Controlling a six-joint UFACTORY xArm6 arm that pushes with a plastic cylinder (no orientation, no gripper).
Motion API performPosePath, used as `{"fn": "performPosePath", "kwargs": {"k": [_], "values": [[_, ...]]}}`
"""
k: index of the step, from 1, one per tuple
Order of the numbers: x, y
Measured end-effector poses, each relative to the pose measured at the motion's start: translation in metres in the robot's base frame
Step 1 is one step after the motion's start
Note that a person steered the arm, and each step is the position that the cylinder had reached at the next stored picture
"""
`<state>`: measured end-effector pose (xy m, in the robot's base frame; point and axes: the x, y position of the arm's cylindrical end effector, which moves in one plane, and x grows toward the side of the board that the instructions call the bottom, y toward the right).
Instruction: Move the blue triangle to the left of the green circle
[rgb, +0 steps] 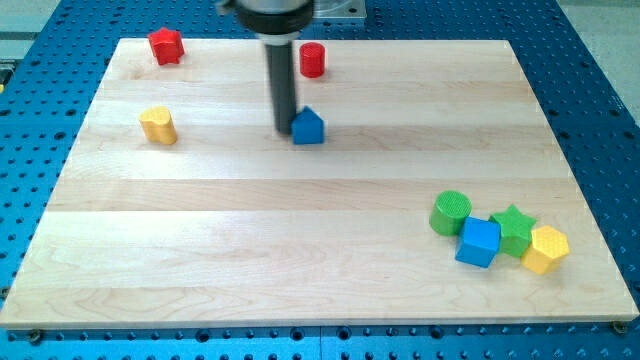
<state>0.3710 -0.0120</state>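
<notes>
On the wooden bench (200, 240), taking the blue triangle (308, 127) as landmark, the yellow heart (158, 126) sits well to its left and the red star (165, 45) up and to its left, both clear of any likely path. The arm carries no claw, so there is no grasp to tell; its rod stands upright with my tip (286, 131) touching, or very nearly touching, the triangle's left side, apparently placed there to shove it rightward. The red cylinder (313, 59) lies just above the triangle. Far down and right of it sits the green circle (450, 212), touching the blue cube (479, 241), beside the green star (514, 228) and yellow hexagon (545, 248). The spot left of the circle lies bare.
</notes>
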Motion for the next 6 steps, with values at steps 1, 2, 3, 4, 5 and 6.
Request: {"fn": "performPosePath", "kwargs": {"k": [1, 2, 3, 4, 5, 6], "values": [[0.006, 0.072], [0.014, 0.088], [0.017, 0.072], [0.032, 0.049], [0.072, 0.052], [0.1, 0.085]]}}
